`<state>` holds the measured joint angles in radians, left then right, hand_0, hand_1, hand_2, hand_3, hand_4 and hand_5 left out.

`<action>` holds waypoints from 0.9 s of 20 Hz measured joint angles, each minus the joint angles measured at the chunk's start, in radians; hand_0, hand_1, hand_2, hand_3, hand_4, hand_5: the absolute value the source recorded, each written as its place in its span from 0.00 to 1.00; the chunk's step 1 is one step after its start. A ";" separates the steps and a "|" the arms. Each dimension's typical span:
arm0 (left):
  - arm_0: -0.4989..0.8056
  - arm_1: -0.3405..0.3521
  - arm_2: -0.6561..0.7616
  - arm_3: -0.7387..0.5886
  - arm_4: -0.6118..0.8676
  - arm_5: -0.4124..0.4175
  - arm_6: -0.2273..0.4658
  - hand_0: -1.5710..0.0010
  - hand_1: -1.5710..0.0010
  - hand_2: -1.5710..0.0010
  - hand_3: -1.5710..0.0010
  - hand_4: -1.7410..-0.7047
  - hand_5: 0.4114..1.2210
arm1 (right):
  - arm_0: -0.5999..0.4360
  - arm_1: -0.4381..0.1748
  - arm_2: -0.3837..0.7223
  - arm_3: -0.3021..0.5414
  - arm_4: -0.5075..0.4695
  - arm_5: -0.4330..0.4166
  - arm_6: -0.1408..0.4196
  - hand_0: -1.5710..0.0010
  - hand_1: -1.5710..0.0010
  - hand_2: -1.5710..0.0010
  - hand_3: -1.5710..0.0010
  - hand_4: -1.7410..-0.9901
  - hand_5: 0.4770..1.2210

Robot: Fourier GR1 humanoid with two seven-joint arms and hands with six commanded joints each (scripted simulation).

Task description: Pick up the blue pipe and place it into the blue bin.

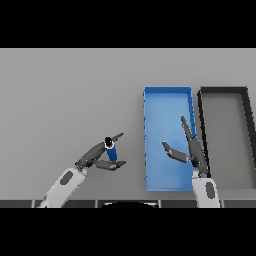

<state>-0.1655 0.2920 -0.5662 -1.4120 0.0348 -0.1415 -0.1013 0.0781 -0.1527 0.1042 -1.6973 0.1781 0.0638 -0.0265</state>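
**Left hand open around the blue pipe beside the bin**

On the plain grey table (65, 95), the robot's left hand (97, 156) is reaching in from the lower left on its white and grey arm. Its dark fingers and thumb are spread open on either side of a short blue cylindrical pipe (111, 151) with a dark cap at its upper end, and the pipe is standing roughly upright between them, tilting slightly. The pipe is sitting just to the left of the bin, outside its wall, near the bin's lower half.

Next over, the rectangular blue bin (148, 100) with low walls is lying lengthwise on the table. The right hand (194, 152) is showing over the bin's right side, its fingers stretching straight up and its thumb spreading out to the left, holding nothing.

Furthest right, a rectangular black-rimmed tray with a grey floor (201, 107) is lying just beside the blue bin, parallel to it.
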 measured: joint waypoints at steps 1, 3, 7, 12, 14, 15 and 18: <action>0.002 -0.012 0.000 0.010 0.011 -0.007 -0.005 1.00 0.97 0.89 0.93 0.55 0.23 | 0.021 0.004 0.008 -0.007 0.001 0.004 -0.025 1.00 1.00 1.00 1.00 0.74 0.10; -0.004 -0.035 0.017 0.015 0.063 -0.028 0.003 0.97 0.84 0.73 0.78 0.46 0.33 | 0.009 0.000 0.002 -0.009 0.001 0.000 -0.021 1.00 1.00 1.00 1.00 0.73 0.11; 0.001 -0.081 0.019 0.022 0.087 -0.026 -0.010 0.47 0.38 0.32 0.35 0.23 0.72 | 0.010 -0.005 -0.001 -0.021 -0.004 0.003 -0.017 1.00 1.00 1.00 1.00 0.74 0.11; 0.012 -0.085 -0.013 0.014 0.070 -0.016 -0.068 0.15 0.12 0.11 0.13 0.17 0.91 | 0.017 0.004 0.014 -0.027 0.013 -0.002 -0.024 1.00 1.00 1.00 1.00 0.75 0.11; 0.021 -0.086 -0.025 -0.007 0.054 0.005 -0.071 0.10 0.08 0.07 0.08 0.21 0.94 | 0.022 0.004 0.011 -0.009 0.013 -0.003 -0.024 1.00 1.00 1.00 1.00 0.76 0.11; 0.019 -0.094 -0.031 -0.003 0.039 0.012 -0.065 0.08 0.06 0.05 0.07 0.22 0.95 | 0.015 -0.004 0.001 -0.011 0.004 0.001 -0.021 1.00 1.00 1.00 1.00 0.76 0.11; 0.016 -0.110 -0.025 -0.044 0.030 0.025 -0.084 0.04 0.03 0.03 0.03 0.24 0.98 | 0.009 0.001 0.011 -0.005 0.018 -0.003 -0.020 1.00 1.00 1.00 1.00 0.78 0.10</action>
<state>-0.1492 0.1824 -0.5910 -1.4560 0.0649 -0.1160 -0.1857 0.0873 -0.1522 0.1151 -1.7028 0.1956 0.0611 -0.0468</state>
